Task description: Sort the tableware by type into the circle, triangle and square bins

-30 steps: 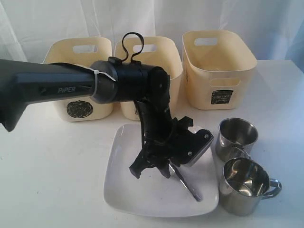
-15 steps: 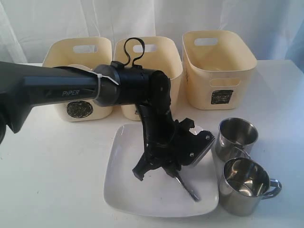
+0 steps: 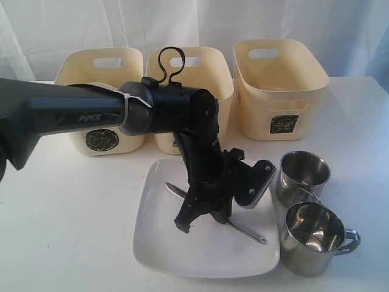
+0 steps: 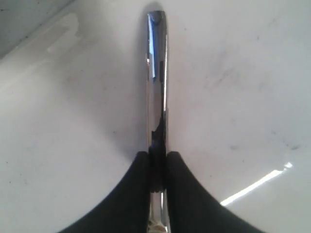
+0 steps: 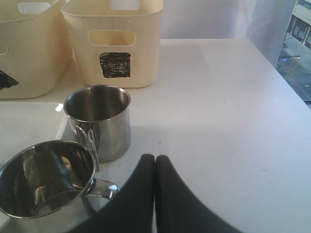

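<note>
A steel knife (image 3: pixel 246 232) lies slanted across the large white square plate (image 3: pixel 157 246), and my left gripper (image 3: pixel 200 216) points down at the plate, shut on the knife's middle. In the left wrist view the knife (image 4: pixel 157 77) runs edge-on out from between the black fingers (image 4: pixel 133 194) of the left gripper (image 4: pixel 158 156), over the plate (image 4: pixel 243 73). Two steel handled mugs (image 3: pixel 302 175) (image 3: pixel 313 237) stand right of the plate. My right gripper (image 5: pixel 155 158) is shut and empty, above the table beside the mugs (image 5: pixel 99 116) (image 5: pixel 43 179); it is out of the exterior view.
Three cream bins stand in a row at the back: the circle bin (image 3: pixel 100 79), a middle bin (image 3: pixel 203 70) with its mark partly behind the arm, and the square bin (image 3: pixel 279 85). The left arm (image 3: pixel 61 112) reaches in from the left over the table.
The left gripper's jaws have closed onto the knife. The knife has swung round on the plate, so one end now sticks out to the left of the fingers.
</note>
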`<state>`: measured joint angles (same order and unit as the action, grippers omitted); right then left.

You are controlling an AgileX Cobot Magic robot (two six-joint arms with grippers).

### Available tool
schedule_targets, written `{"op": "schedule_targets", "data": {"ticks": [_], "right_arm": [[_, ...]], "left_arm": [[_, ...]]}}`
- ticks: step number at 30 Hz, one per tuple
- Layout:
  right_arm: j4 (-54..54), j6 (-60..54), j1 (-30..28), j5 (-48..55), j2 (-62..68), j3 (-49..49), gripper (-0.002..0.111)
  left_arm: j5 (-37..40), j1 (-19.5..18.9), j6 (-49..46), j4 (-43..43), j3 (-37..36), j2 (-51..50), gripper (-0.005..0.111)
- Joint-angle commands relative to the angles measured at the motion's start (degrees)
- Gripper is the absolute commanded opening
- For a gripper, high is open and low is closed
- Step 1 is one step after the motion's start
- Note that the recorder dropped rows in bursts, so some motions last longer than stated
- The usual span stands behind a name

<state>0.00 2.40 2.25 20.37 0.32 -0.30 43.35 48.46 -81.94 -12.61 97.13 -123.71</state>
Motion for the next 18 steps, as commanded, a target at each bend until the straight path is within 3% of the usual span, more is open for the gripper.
{"op": "schedule_targets", "data": {"ticks": [1, 11, 18], "right_arm": [[0.0, -0.2, 0.1, -0.8, -0.3, 0.3, 0.0], [0.0, -0.2, 0.1, -0.8, -0.3, 0.3, 0.0], [0.0, -0.2, 0.1, -0.8, -0.3, 0.3, 0.0]], "left_arm": [[1.3, 0.2, 1.2, -0.2, -0.4, 3.3, 0.0], [1.0, 0.2, 1.2, 0.0, -0.4, 9.8, 0.0], [1.3, 0.1, 2.7, 2.0, -0.4, 8.6, 0.0]]}}
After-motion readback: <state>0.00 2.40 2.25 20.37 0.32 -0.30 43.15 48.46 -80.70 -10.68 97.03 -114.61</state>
